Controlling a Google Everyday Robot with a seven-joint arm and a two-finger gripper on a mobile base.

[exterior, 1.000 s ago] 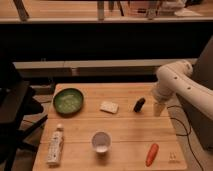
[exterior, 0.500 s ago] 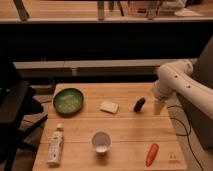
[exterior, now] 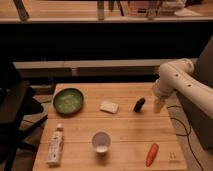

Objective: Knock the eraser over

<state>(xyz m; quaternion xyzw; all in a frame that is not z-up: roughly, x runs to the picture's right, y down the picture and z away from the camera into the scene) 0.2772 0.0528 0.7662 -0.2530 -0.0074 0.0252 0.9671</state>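
Slanting lower-left to upper-right, eraser (exterior: 139,104), fingers (exterior: 159,105) just beside

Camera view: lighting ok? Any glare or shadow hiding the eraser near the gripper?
Camera view: dim, warm light; the table is evenly lit, the background behind it almost black. Camera view: no glare on the eraser, which reads dark against the pale wood. Camera view: the gripper hangs just image-right of the eraser and casts no shadow over it.

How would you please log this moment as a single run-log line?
phase: pre-contact | gripper: over right side of table, jaws open, empty | eraser: on table beside gripper, no contact seen
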